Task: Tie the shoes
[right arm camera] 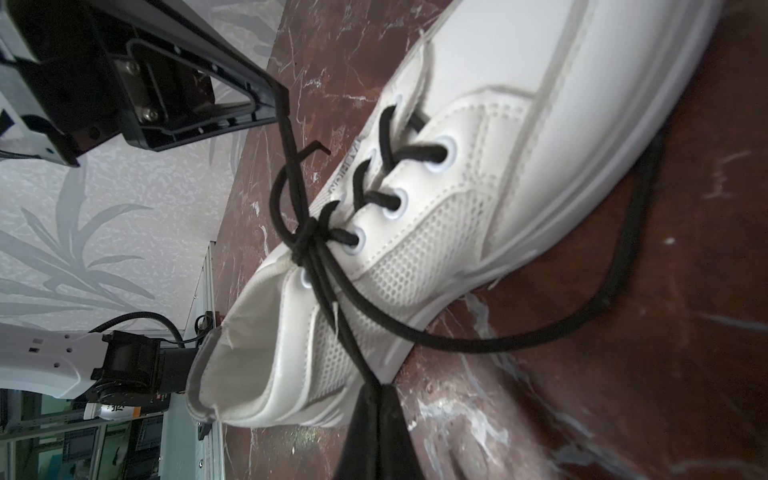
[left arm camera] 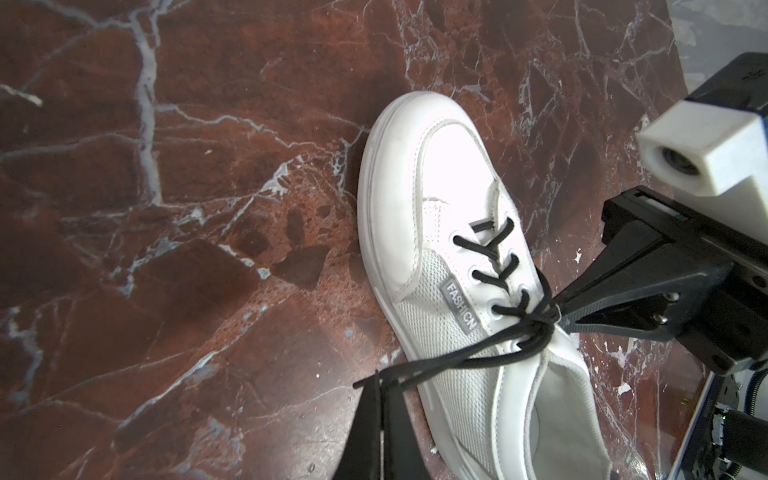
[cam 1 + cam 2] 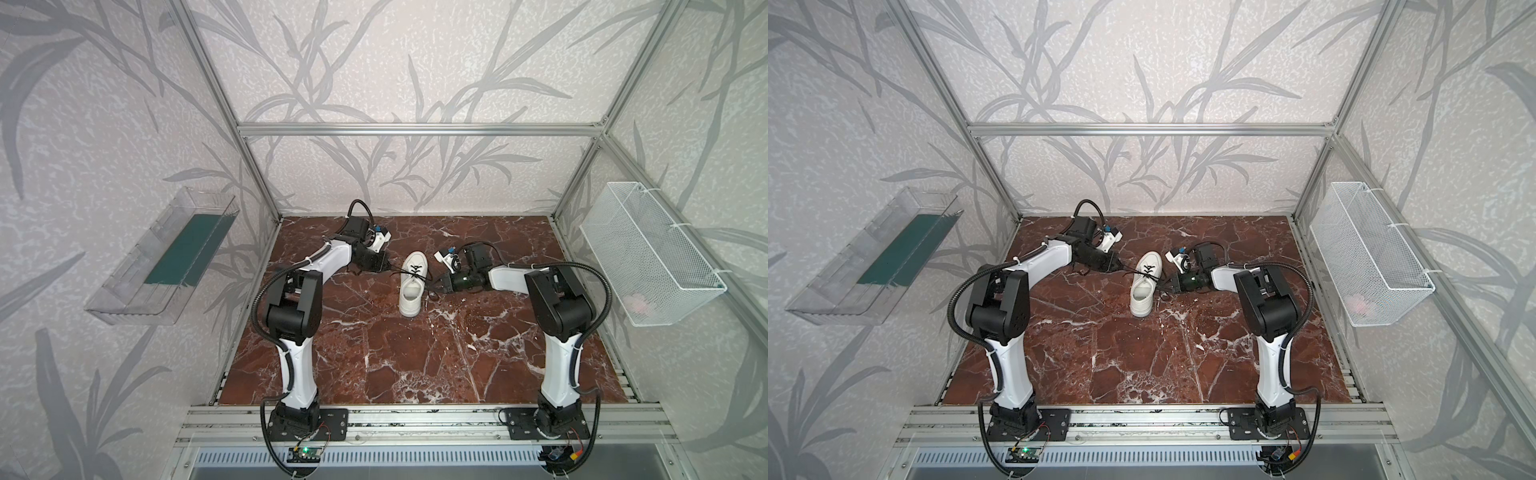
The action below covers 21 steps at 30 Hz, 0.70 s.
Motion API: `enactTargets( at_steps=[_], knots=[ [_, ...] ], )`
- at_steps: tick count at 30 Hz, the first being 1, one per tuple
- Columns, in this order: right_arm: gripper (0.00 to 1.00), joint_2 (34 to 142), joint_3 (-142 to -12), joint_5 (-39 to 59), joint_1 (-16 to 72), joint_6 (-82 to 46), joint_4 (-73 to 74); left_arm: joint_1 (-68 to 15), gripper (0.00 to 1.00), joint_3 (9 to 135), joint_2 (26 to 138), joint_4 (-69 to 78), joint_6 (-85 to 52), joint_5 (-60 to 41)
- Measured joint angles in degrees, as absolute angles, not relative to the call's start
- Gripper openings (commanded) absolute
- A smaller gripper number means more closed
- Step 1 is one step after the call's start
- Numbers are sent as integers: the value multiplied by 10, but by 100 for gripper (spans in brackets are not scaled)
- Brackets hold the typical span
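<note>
The white low-top shoe, with a smooth toe, mesh sides and a thick sole, stands on the far middle of the desk, toe toward the back wall, its thin round black laces knotted over the tongue. The left jaws and right jaws, black and wedge-shaped, flank it, each pinched tight on a taut strand of the laces. The desk is red-brown marble veined white, boxed by an aluminium frame and pale grainy wallpaper printed with grey leaves.
</note>
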<state>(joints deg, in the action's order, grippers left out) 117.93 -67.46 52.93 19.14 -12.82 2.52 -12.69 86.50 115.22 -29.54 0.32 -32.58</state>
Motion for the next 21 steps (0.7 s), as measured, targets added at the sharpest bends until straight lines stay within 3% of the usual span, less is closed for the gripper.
enactTargets(
  at_steps=[8,21],
  knots=[
    [0,1179,-695,529,193,-113,7,-135,0,926,1158,-382,86,-262],
    [0,1180,-725,517,196,-76,-62,-202,0,949,1159,-429,239,-57]
  ],
)
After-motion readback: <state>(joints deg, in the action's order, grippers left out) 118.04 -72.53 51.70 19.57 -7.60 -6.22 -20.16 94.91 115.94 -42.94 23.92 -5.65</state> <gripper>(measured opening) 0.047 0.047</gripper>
